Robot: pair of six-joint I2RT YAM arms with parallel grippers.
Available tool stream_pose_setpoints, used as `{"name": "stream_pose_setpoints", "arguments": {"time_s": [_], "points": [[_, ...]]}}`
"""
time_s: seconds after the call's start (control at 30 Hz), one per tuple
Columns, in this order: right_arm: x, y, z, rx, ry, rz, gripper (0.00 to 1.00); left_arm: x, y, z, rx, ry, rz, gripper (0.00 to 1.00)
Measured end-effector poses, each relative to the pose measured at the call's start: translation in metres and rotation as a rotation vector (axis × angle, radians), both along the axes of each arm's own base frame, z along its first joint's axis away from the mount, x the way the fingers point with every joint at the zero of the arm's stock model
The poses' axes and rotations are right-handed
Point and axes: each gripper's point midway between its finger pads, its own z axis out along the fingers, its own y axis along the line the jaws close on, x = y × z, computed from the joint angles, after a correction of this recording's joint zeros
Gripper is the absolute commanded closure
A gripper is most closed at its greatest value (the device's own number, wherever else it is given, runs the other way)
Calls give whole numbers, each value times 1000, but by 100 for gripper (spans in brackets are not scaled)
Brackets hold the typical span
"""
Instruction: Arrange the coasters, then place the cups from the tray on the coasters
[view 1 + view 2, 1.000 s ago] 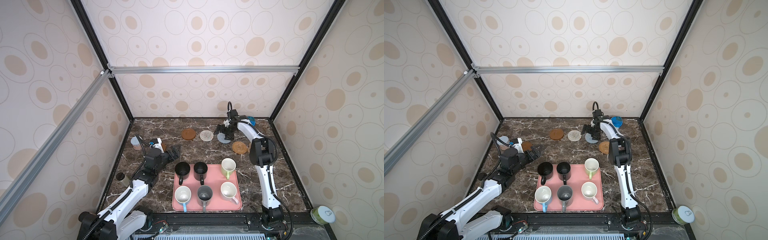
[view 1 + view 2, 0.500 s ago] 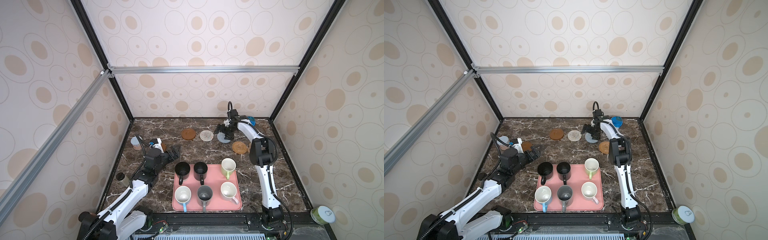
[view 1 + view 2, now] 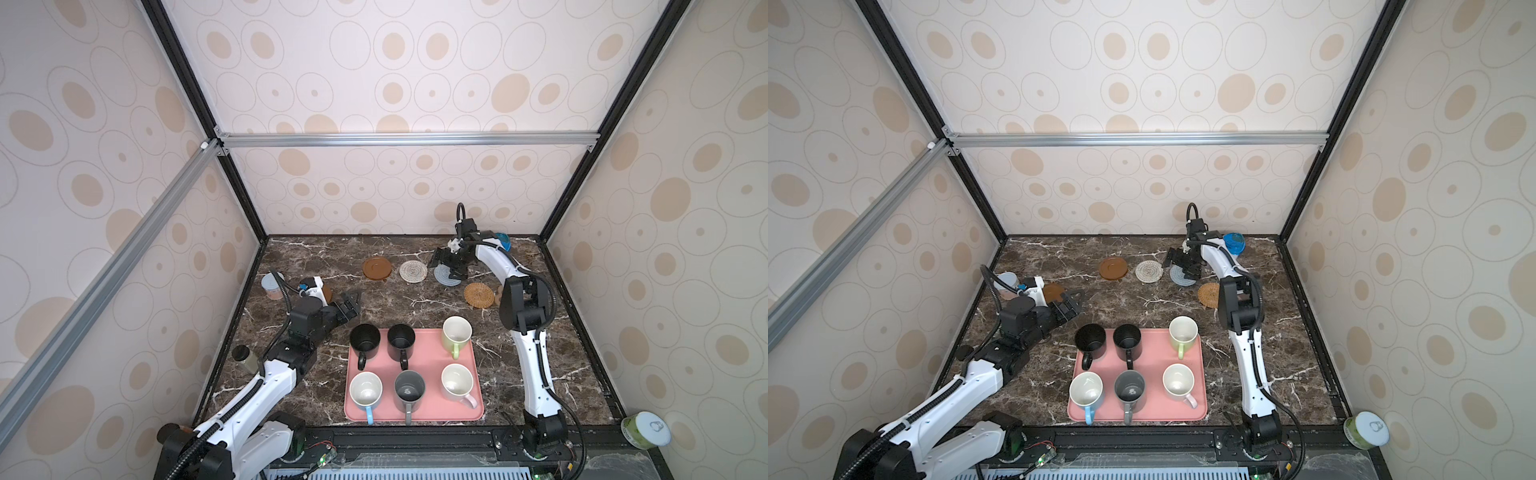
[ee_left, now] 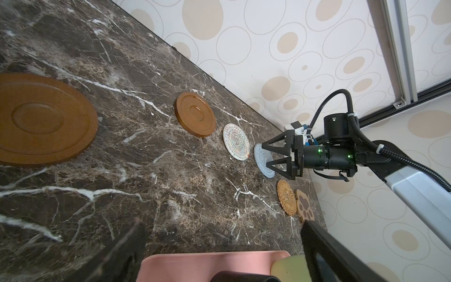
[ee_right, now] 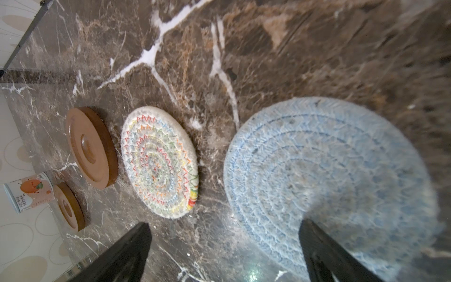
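Our right end effector (image 3: 446, 268) is out at the far side of the bench (image 3: 316, 257), jaws spread wide and holding nothing, poised over the grey-blue coaster (image 3: 448, 277). In the right wrist view one finger hangs above that mat, its partner over bare marble beside the whitish woven coaster (image 5: 159, 162). Here's our worry: close from this stance and we judge the soft mat could bunch up or skid into its neighbour rather than lift.

The left end effector (image 3: 352, 304) is spread and empty too, just off the tray (image 3: 428, 353) corner, close to a black cup (image 3: 365, 340). A careless swing might clip it. All six cups (image 3: 409, 390) sit on the tray, none on a mat yet. The far brown disc (image 3: 376, 268) lines up with the woven pair, and the rattan round (image 3: 478, 295) lies nearer the right arm.

Now the blind spots. The paw coaster (image 4: 305, 206) shows in the left wrist view, touching or overlapping the rattan, we can't say which. From above, the right arm covers most of it. The second brown disc (image 4: 41, 119) is half hidden behind the left wrist in both top views. Whether the right fingers touch the mat, we cannot tell.
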Motion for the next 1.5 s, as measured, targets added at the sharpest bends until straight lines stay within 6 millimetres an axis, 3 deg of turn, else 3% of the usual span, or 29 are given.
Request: {"name": "stream_pose_setpoints", "arguments": {"time_s": [0.37,0.5,0.6,0.9,1.03,1.2,1.5], "points": [[0,1,2,11,0,2,1,1,-1,-6,5,18,-5,0],[0,3,11,26,-10,-1,2,1,-1,-6,5,18,-5,0],[4,4,30,43,-46,-7,1,1,-1,-5,4,15,-4,0],[3,8,113,106,-203,-2,1,-2,2,-2,13,8,7,0],[-21,4,131,107,-217,16,2,-1,5,-7,45,28,15,0],[-57,-4,134,67,-211,70,1,10,10,-13,99,67,24,0],[-134,-28,128,-28,-171,141,2,55,46,-35,155,190,80,0]]}}
